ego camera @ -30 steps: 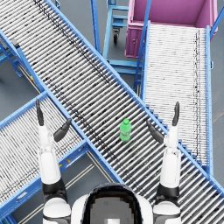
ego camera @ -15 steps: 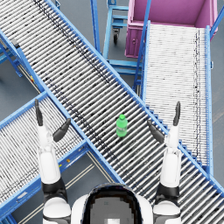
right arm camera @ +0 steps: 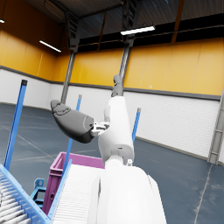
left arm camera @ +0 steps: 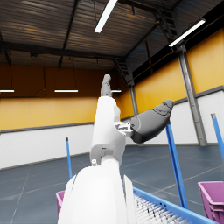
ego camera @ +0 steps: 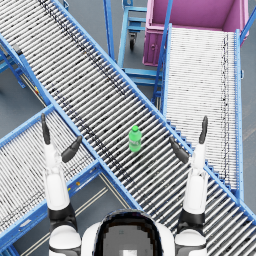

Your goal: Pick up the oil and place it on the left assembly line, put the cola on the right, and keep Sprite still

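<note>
A green Sprite bottle (ego camera: 135, 138) stands upright on the long diagonal roller conveyor (ego camera: 100, 95), midway between my two arms. My left hand (ego camera: 54, 145) is raised over the left conveyor (ego camera: 20, 165), fingers apart, holding nothing. My right hand (ego camera: 192, 145) is raised at the diagonal conveyor's right rail, also spread and empty. In the left wrist view the left hand (left arm camera: 131, 118) points up at the ceiling; in the right wrist view the right hand (right arm camera: 94, 118) does the same. No oil or cola shows in any view.
A right roller conveyor (ego camera: 200, 90) runs up to a magenta bin (ego camera: 200, 20) at the top. Blue frame rails and posts (ego camera: 109, 25) stand between the lines. Grey floor lies beyond the conveyors.
The Sprite bottle has travelled up and slightly left along the diagonal conveyor. Both arms have stayed raised in the same place.
</note>
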`<state>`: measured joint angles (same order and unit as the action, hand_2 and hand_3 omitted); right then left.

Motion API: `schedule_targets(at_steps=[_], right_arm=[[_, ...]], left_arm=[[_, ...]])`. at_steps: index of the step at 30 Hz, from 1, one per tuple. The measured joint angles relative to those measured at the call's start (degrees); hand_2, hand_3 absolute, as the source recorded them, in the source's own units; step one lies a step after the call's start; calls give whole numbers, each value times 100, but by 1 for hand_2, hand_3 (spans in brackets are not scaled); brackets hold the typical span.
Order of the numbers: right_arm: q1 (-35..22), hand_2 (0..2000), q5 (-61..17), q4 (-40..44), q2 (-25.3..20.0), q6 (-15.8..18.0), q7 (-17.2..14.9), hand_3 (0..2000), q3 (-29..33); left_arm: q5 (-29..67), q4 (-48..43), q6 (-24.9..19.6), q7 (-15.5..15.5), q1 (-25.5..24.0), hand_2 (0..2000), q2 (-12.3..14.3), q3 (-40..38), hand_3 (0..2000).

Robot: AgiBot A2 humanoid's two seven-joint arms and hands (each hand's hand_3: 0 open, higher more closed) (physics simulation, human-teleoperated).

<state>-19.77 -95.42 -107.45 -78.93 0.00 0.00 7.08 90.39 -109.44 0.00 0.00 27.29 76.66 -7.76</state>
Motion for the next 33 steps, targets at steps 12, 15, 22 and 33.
schedule_targets(at_steps=[12,15,22,33], right_arm=[[36,0,0,40,-20,0,0,0,18],[42,0,0,41,-25,0,0,0,16],[106,0,334,97,52,51,-52,0,-158],[213,0,1980,266,491,297,-301,0,-966]], left_arm=[[0,-15,0,0,-62,0,27,-25,0],[0,-15,0,0,-69,0,33,-27,0],[-291,47,51,51,-197,0,-23,151,0],[-1719,333,301,300,-620,0,-368,994,0]])
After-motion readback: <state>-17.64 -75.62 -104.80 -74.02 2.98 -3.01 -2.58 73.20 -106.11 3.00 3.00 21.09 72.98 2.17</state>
